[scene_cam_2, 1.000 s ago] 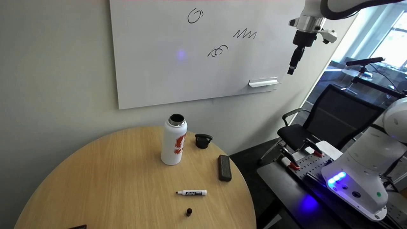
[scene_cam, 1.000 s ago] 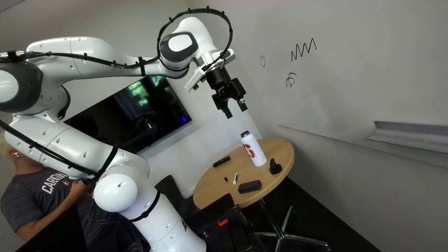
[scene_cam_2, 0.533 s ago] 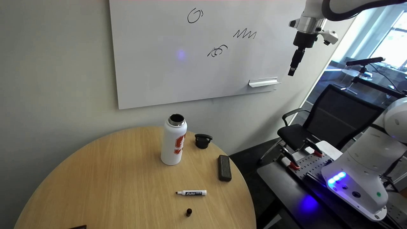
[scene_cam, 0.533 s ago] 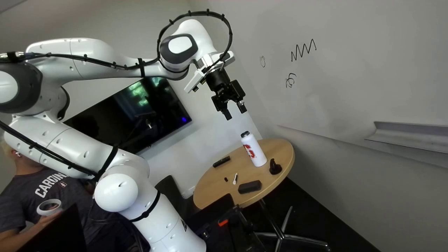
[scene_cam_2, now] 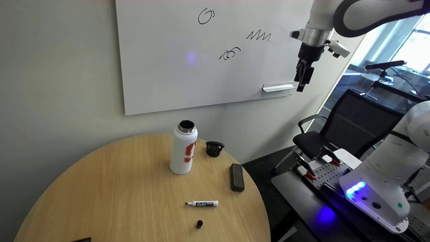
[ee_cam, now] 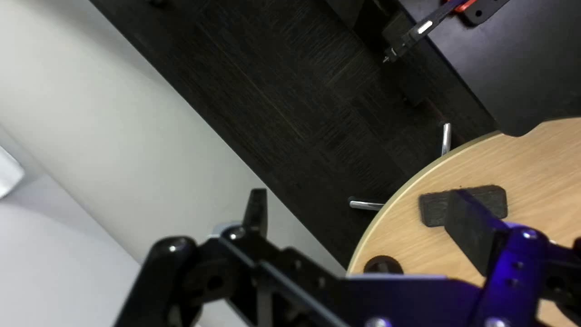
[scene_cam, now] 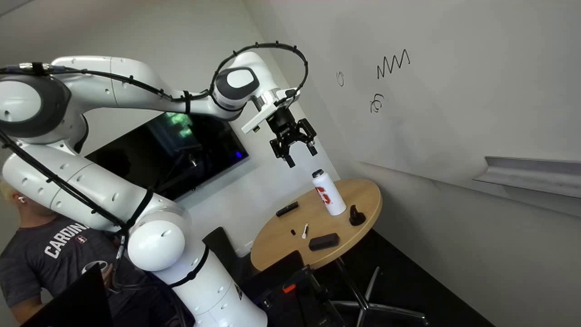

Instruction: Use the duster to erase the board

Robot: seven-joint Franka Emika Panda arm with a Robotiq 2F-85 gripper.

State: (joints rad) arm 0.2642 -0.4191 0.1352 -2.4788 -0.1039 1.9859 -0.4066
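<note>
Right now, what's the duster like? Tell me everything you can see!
The duster is a nearly black, oblong block with rounded corners; it looks slightly fuzzy, perhaps felt or foam. It lies flat near the edge of the round, wood-look table, which is all that touches it. The open gripper is in the air, apart from it. Its underside is hidden.
</note>
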